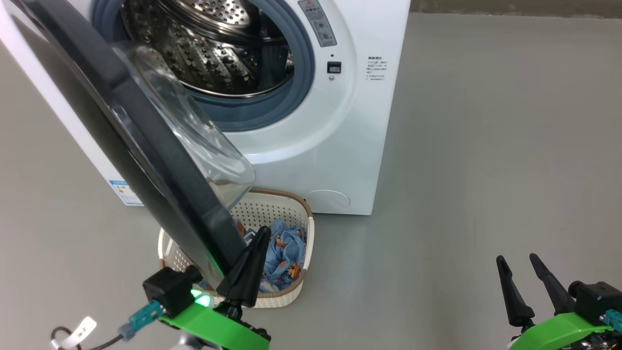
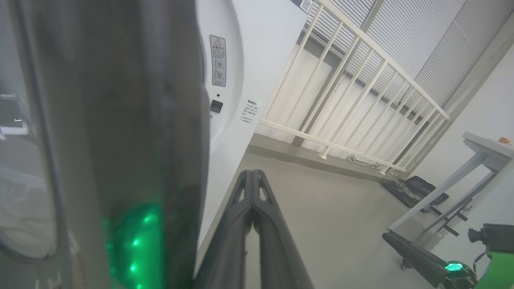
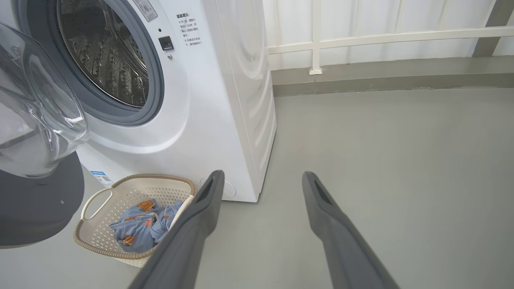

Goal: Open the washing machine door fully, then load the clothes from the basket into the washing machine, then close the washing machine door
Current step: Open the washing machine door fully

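Note:
The washing machine stands with its steel drum exposed. The washing machine door hangs partly open, its black rim slanting down across the basket. The clothes lie in the basket, on the floor before the machine. My left gripper is shut with nothing in it, and its fingers lie along the inner side of the door's lower rim. In the left wrist view the left gripper points past the machine's front. My right gripper is open and empty, low on the right; the right gripper looks at the basket, clothes and door glass.
Bare grey floor stretches right of the machine. A white railing runs behind it. A grey table frame and a black case stand farther right. A tagged cable hangs by my left wrist.

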`<state>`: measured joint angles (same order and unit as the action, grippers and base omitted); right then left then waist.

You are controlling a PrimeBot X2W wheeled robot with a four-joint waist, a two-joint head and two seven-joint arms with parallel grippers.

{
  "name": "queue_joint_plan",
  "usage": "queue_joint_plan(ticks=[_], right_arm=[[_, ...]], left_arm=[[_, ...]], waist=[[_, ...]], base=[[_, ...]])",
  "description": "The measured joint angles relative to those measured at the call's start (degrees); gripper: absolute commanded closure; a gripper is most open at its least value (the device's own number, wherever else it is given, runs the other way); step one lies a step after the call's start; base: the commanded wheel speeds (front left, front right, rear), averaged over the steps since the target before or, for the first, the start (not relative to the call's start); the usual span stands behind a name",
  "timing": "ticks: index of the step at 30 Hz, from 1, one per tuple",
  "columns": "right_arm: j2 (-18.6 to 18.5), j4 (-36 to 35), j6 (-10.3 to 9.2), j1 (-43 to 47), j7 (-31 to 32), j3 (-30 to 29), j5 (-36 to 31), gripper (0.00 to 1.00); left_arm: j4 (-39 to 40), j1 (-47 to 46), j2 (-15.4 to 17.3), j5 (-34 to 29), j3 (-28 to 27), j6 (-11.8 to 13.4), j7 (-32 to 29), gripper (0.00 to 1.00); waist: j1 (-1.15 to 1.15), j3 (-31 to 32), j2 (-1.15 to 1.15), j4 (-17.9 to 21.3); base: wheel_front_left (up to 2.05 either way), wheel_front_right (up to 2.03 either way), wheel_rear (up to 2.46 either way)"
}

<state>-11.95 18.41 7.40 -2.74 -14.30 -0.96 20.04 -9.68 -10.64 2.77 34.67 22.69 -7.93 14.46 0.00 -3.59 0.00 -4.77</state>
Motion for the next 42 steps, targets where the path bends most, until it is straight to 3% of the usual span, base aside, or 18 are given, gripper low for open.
queue_joint_plan(ticks=[24, 42], right_arm=[[-0.4, -0.8, 0.0, 0.0, 0.0, 0.7, -0.2, 0.0], [-0.4, -1.1, 0.0, -0.1, 0.0, 0.7, -0.3, 0.0]], left_arm=[[7.2, 8.6, 2.4, -2.2, -5.3, -0.3, 0.1, 1.0], [9.7, 11.8, 2.1, -4.7, -10.5, -0.3, 0.2, 1.0]], waist=[[0.0, 0.4, 0.0, -5.0], [0.0, -0.7, 0.0, -9.3]], base=[[0.0, 0.0, 0.0], [0.0, 0.0, 0.0]])
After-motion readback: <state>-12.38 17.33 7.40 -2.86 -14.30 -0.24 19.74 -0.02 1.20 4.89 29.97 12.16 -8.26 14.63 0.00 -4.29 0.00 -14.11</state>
